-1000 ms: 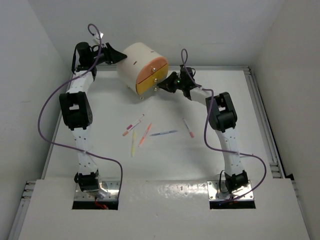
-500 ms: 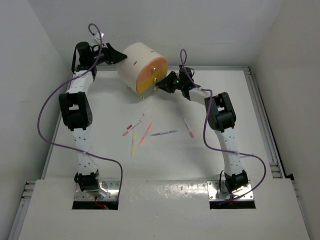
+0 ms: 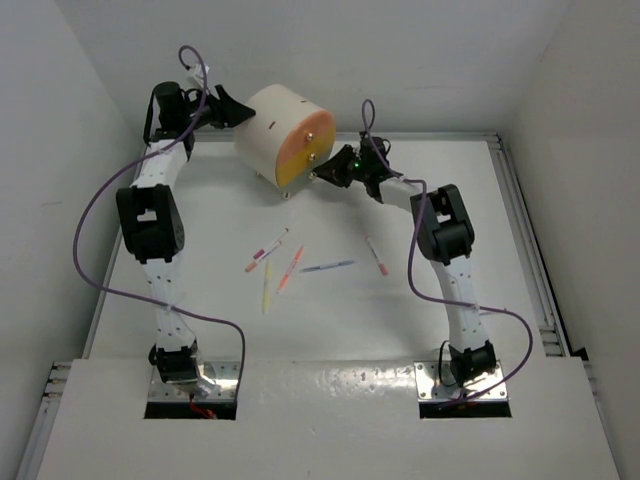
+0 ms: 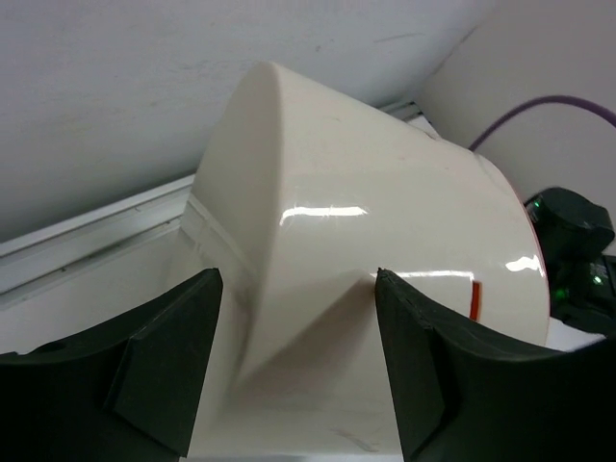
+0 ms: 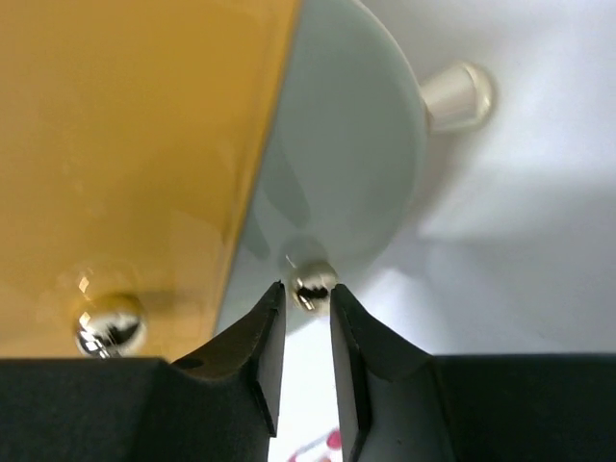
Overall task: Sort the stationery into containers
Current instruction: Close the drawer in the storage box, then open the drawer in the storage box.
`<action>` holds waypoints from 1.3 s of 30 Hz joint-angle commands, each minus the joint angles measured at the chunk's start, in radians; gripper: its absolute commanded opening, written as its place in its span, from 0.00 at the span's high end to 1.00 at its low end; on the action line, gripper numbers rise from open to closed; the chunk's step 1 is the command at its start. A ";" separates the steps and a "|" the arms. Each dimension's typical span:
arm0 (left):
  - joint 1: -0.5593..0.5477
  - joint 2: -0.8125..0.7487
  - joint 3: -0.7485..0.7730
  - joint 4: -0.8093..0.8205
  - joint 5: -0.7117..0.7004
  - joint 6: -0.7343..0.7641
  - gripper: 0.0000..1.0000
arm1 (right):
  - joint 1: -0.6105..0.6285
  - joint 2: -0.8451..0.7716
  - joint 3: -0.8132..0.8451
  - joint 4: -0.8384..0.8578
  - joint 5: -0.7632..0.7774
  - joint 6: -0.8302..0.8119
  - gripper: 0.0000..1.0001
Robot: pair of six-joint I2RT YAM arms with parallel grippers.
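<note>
The cream round cabinet stands at the back of the table, and its peach drawer and yellow-orange drawer sit flush in its face. My right gripper is at the bottom of that face. In the right wrist view its fingertips are at the small metal knob of the pale lowest drawer, beside the yellow drawer. My left gripper is open behind the cabinet, its fingers spread against the curved wall. Several thin pens lie mid-table: pink-white, orange, yellow, blue, pink.
White walls close in the table at the back and on both sides. A raised rail runs along the right edge. Purple cables loop off both arms. One short cabinet foot shows in the right wrist view.
The yellow drawer stood flush a second ago and still does. My right gripper has stayed at the lowest knob. The left gripper barely moved.
</note>
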 commanded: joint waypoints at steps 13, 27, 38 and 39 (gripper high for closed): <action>-0.074 -0.249 0.163 -0.389 -0.295 0.642 0.23 | -0.078 -0.258 -0.144 0.049 -0.106 -0.027 0.58; -0.295 -0.317 0.074 -0.527 -0.445 0.829 0.21 | -0.029 -0.208 -0.073 0.075 -0.067 -0.010 0.56; -0.355 -0.276 0.080 -0.579 -0.562 0.883 0.21 | -0.002 -0.160 -0.052 0.052 -0.030 0.008 0.54; -0.355 -0.270 0.082 -0.584 -0.561 0.886 0.21 | -0.002 -0.159 -0.055 0.052 -0.031 0.005 0.54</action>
